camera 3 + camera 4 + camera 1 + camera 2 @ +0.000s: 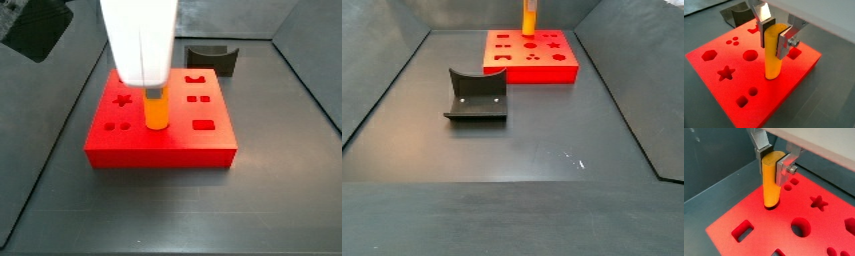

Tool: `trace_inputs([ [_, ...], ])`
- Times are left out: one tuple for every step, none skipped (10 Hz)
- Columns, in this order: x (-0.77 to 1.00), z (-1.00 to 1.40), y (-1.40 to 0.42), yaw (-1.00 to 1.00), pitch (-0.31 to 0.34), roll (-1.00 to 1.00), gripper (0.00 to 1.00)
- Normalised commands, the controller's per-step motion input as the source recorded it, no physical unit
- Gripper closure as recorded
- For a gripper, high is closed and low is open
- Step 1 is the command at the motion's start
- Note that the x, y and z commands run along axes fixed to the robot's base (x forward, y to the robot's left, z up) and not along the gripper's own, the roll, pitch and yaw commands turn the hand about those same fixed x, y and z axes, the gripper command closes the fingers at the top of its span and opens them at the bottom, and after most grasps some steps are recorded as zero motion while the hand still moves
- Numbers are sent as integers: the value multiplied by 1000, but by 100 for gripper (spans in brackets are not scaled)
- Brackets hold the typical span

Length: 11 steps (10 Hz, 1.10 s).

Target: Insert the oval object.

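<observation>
The gripper (776,34) stands over the red block (784,95), its two silver fingers (767,27) clamped on the upper end of the peg (773,60). The peg hangs upright between them, its lower end at the block's top face; in a wrist view its tip (771,204) meets the face near the block's edge, with a dark rim around its base, but how deep it sits cannot be told. In a side view the peg (156,110) comes down near the front edge of the block (160,140), between the two small round holes and the rectangular hole. The grey holder (211,58) sits on the floor just behind the block in that view; in a side view the holder (476,97) lies close to the block (529,57), nearer the camera.
</observation>
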Motion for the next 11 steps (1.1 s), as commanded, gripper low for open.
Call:
trace_inputs([
  [0, -197, 71, -371, 93, 10, 100],
  [0, -191, 74, -377, 87, 9, 100],
  [0, -223, 0, -343, 56, 0, 100],
  [169, -206, 0, -223, 36, 0, 100],
  [429, -194, -71, -34, 103, 0, 100],
  [486, -180, -69, 0, 129, 0, 100],
  [460, -166, -34, 0, 127, 0, 100],
  [183, -226, 0, 0, 61, 0, 100],
  [9, -260, 0, 0, 23, 0, 100],
  [0, -403, 26, -57, 33, 0, 100],
  [0, -526, 100, -211, 130, 0, 100],
])
